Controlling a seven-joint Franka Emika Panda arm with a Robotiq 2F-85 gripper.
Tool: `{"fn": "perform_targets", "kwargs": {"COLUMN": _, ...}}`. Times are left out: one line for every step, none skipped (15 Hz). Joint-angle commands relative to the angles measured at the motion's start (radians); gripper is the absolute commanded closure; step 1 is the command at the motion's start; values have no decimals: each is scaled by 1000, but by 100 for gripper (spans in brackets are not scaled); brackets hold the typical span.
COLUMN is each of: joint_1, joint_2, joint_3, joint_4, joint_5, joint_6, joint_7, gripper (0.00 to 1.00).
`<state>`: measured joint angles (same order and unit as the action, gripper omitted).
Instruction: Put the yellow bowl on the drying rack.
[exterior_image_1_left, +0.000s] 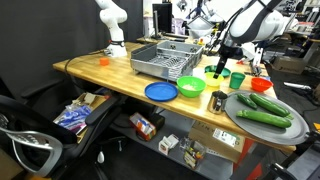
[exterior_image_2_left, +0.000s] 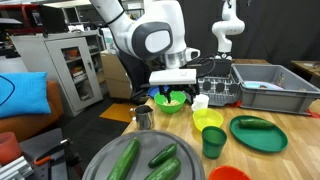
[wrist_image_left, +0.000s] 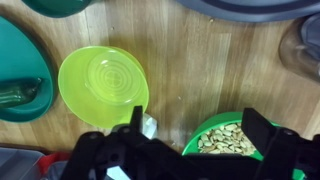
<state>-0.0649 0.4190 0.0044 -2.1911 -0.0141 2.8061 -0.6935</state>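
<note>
Yellow bowl (wrist_image_left: 103, 85) sits beside wide-spread end effector (wrist_image_left: 195, 125).

Wrist view: the pincer (wrist_image_left: 194, 125) hides part of the green bowl (wrist_image_left: 226, 116). The left edge cuts off the green plate (wrist_image_left: 25, 55). A blurred object (wrist_image_left: 305, 45) at the right edge cannot be identified. In an exterior view, the drying rack (exterior_image_2_left: 215, 81) runs off the right edge and the cucumber tray (exterior_image_2_left: 98, 165) runs off the bottom.
</note>
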Motion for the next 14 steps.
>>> {"fn": "perform_targets", "kwargs": {"joint_1": -18, "joint_2": 87, "joint_3": 0, "joint_4": 80, "joint_5": -96, "joint_6": 14, "joint_7": 32, "gripper": 0}}
{"fn": "perform_targets", "kwargs": {"joint_1": -18, "joint_2": 109, "joint_3": -6, "joint_4": 102, "joint_5": -117, "joint_6": 14, "joint_7": 46, "gripper": 0}}
{"fn": "perform_targets", "kwargs": {"joint_1": -21, "joint_2": 129, "joint_3": -6, "joint_4": 123, "joint_5": -132, "joint_6": 10, "joint_7": 54, "gripper": 0}}
{"fn": "perform_targets", "kwargs": {"joint_1": -18, "joint_2": 148, "joint_3": -13, "joint_4": 144, "joint_5": -152, "joint_6": 4, "joint_7": 67, "gripper": 0}}
{"fn": "perform_targets", "kwargs": {"joint_1": -13, "joint_2": 167, "joint_3": -21, "joint_4": 163, "joint_5": -172, "joint_6": 0, "joint_7": 80, "gripper": 0}}
{"fn": "perform_targets", "kwargs": {"joint_1": -8, "joint_2": 184, "joint_3": -31, "joint_4": 180, "joint_5": -194, "joint_6": -2, "joint_7": 94, "gripper": 0}}
{"fn": "perform_targets", "kwargs": {"joint_1": -6, "joint_2": 204, "joint_3": -38, "joint_4": 197, "joint_5": -212, "joint_6": -5, "joint_7": 108, "gripper": 0}}
{"fn": "perform_targets", "kwargs": {"joint_1": -8, "joint_2": 220, "joint_3": -42, "joint_4": 213, "joint_5": -226, "joint_6": -8, "joint_7": 120, "gripper": 0}}
{"fn": "perform_targets", "kwargs": {"joint_1": -10, "joint_2": 235, "joint_3": -45, "joint_4": 227, "joint_5": -238, "joint_6": -11, "joint_7": 129, "gripper": 0}}
{"fn": "perform_targets", "kwargs": {"joint_1": -11, "joint_2": 249, "joint_3": -47, "joint_4": 240, "joint_5": -248, "joint_6": -12, "joint_7": 136, "gripper": 0}}
{"fn": "perform_targets", "kwargs": {"joint_1": -13, "joint_2": 262, "joint_3": -46, "joint_4": 250, "joint_5": -258, "joint_6": -14, "joint_7": 140, "gripper": 0}}
{"fn": "perform_targets", "kwargs": {"joint_1": -15, "joint_2": 271, "joint_3": -44, "joint_4": 259, "joint_5": -264, "joint_6": -16, "joint_7": 143, "gripper": 22}}
{"fn": "perform_targets", "kwargs": {"joint_1": -11, "joint_2": 281, "joint_3": -48, "joint_4": 267, "joint_5": -274, "joint_6": -14, "joint_7": 148, "gripper": 26}}
{"fn": "perform_targets", "kwargs": {"joint_1": -12, "joint_2": 288, "joint_3": -47, "joint_4": 273, "joint_5": -278, "joint_6": -14, "joint_7": 152, "gripper": 32}}
